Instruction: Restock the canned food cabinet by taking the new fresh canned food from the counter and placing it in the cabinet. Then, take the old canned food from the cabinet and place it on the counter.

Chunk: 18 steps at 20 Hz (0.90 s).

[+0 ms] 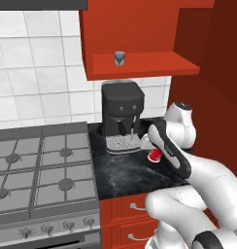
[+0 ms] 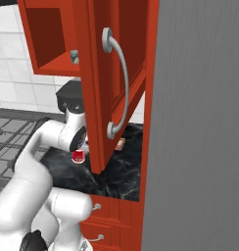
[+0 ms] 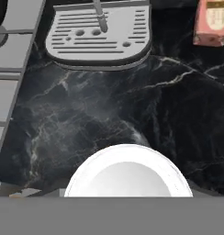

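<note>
Red-label can [image 1: 154, 155], the new fresh canned food, sits at the tool [image 1: 150, 150], just in front of the coffee machine [image 1: 122, 114] and a bit to its right, low over the black marble worktop [image 1: 125, 172]. From the base views I can't tell if the can is resting on the worktop or already lifted a touch. Hand view shows its silvery top [image 3: 127, 172] right under the camera, w/ the machine's grey drip tray [image 3: 99, 33] beyond it and a small pink carton [image 3: 213, 23] off to the tray's right. Tool state: cannot tell — fingertips hidden behind the wrist and the can, so no way to say whether it's clamped on the can or not. Old grey-blue can [image 1: 119, 58] stands upright on the red cabinet shelf [image 1: 144, 64], straight above the coffee machine; cabinet door [image 2: 111, 83] hangs open. Progress, as I judge it: early. Neither swap is done: red can not yet on the shelf, old can not yet down. Left to do: lift red can up past the machine to the shelf, release, then grab old can and bring it to the worktop.
</note>
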Available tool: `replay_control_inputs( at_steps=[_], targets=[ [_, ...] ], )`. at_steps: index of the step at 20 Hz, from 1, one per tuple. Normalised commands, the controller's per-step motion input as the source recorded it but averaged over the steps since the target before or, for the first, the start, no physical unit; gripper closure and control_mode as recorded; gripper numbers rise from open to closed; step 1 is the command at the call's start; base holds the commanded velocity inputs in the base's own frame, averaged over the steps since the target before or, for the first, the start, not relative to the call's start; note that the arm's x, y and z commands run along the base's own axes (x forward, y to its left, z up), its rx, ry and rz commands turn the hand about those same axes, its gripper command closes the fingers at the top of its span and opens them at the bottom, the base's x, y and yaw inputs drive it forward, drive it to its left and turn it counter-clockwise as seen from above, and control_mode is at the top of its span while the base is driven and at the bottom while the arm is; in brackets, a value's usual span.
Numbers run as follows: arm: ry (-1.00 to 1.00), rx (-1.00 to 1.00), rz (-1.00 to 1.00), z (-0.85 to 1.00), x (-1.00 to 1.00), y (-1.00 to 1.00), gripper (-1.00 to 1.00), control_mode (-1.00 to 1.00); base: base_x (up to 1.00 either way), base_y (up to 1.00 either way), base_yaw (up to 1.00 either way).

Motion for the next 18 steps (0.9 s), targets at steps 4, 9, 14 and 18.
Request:
replay_control_inputs(
  at_steps=[4, 9, 14, 18],
  targets=[
    [-0.4, 0.17, -0.04, 1.0, -0.5, -0.29, 1.0, -1.0, 0.0, 0.0, 0.0],
    [-0.43, 0.07, -0.09, 1.0, -0.44, -0.08, 1.0, -1.0, 0.0, 0.0, 0.0],
    [-0.36, 0.01, -0.11, 1.0, -0.33, 0.0, 1.0, -1.0, 0.0, 0.0, 0.0],
    [-0.29, 0.0, -0.14, 1.0, -0.31, -0.05, 1.0, -1.0, 0.0, 0.0, 0.0]
  ],
)
